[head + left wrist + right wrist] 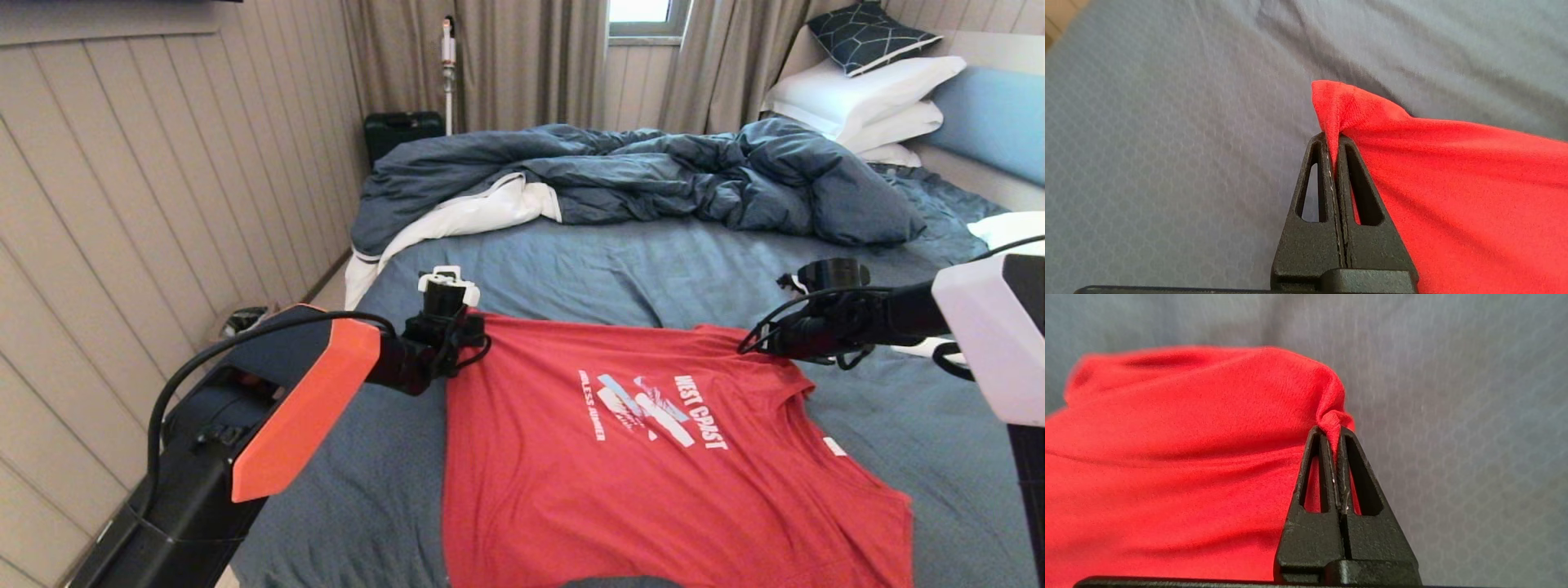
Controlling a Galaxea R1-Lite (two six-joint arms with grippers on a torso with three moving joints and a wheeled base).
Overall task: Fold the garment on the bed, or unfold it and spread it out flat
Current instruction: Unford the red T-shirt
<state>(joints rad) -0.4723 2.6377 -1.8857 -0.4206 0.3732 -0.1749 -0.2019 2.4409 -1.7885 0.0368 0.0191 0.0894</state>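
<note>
The garment (pixel 620 457), a red T-shirt with a white "WEST COAST" print, lies face up on the bed's blue-grey sheet (pixel 571 261), its far edge raised between both grippers. My left gripper (pixel 473 331) is shut on the shirt's far left corner; the left wrist view shows that gripper (pixel 1334 136) with red cloth (pixel 1453 171) pinched at its tips. My right gripper (pixel 755 343) is shut on the far right corner, and the right wrist view shows it (pixel 1332 430) biting a small bunch of the fabric (pixel 1188 437). The shirt's near hem runs out of the head view.
A rumpled dark blue duvet (pixel 637 175) with white lining lies across the far half of the bed. White pillows (pixel 865 102) and a patterned cushion (pixel 869 33) are stacked at the far right by the headboard (pixel 992 118). A panelled wall (pixel 163 188) runs along the left.
</note>
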